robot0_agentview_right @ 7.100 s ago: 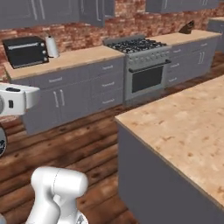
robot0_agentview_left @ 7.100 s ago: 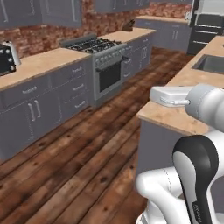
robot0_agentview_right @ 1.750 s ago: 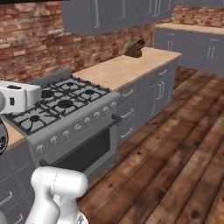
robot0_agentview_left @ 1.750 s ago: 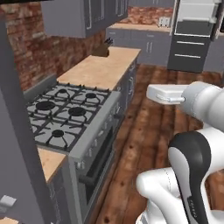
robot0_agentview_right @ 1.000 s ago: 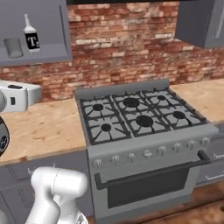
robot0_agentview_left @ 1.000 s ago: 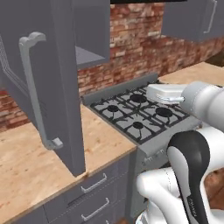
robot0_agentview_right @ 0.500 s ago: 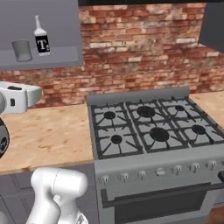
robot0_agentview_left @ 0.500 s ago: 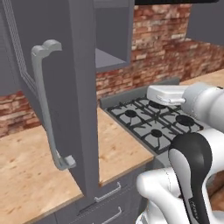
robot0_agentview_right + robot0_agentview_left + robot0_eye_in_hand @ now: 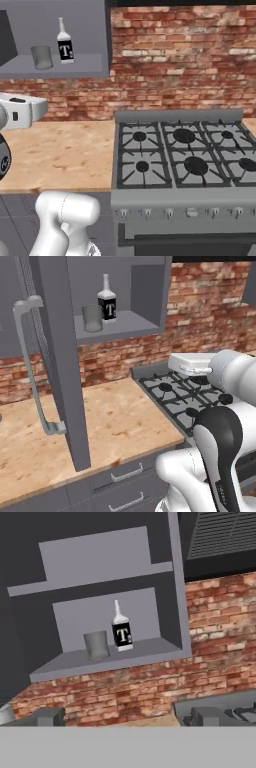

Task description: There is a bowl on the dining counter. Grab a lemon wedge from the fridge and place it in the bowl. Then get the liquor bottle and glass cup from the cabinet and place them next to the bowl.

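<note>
Since half a second ago the base has shifted slightly, so the open cabinet's shelf is now a little more in view. On its lower shelf (image 9: 110,659) the bottle (image 9: 121,629) stands upright, with the cup (image 9: 96,644) just beside it, nearer the front edge where it is easy to reach. Its door (image 9: 62,361) hangs open over the worktop (image 9: 100,421), beside the stove (image 9: 185,155). Arm held back at chest height, well apart from the shelf, fingers (image 9: 45,716) spread wide and empty, likely lining up to reach for the bottle or the cup
</note>
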Robot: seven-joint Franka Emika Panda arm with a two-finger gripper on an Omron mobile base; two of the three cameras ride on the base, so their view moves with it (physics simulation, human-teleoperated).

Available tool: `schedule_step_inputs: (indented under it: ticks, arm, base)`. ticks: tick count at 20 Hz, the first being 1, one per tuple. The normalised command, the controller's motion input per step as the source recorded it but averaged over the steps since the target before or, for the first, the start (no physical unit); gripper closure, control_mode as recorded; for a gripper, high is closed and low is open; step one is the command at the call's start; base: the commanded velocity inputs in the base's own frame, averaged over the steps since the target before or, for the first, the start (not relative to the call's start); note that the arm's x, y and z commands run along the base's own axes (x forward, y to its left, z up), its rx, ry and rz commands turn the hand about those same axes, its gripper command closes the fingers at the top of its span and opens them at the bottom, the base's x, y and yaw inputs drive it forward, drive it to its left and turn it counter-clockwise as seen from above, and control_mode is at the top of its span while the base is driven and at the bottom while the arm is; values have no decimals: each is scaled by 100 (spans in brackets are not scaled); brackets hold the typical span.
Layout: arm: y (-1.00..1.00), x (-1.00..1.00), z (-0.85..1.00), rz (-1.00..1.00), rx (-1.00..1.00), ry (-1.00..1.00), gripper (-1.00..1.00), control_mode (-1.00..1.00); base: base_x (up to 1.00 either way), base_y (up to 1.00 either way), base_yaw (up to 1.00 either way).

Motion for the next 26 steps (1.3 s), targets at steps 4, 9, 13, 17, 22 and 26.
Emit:
schedule_step_inputs:
  ticks: [4,9,13,17,22,26]
  arm:
    - [0,0,0,0,0,0,-100,100]
    - [0,0,0,0,0,0,-100,100]
    - [0,0,0,0,0,0,-100,100]
    - [0,0,0,0,0,0,-100,100]
    - [0,0,0,0,0,0,-100,100]
    - [0,0,0,0,0,0,-100,100]
  base:
    - [37,-2,22]
    - [59,-6,17]
    - [69,-7,11]
    - [65,-9,9]
    - [1,-24,14]
    - [-73,-21,33]
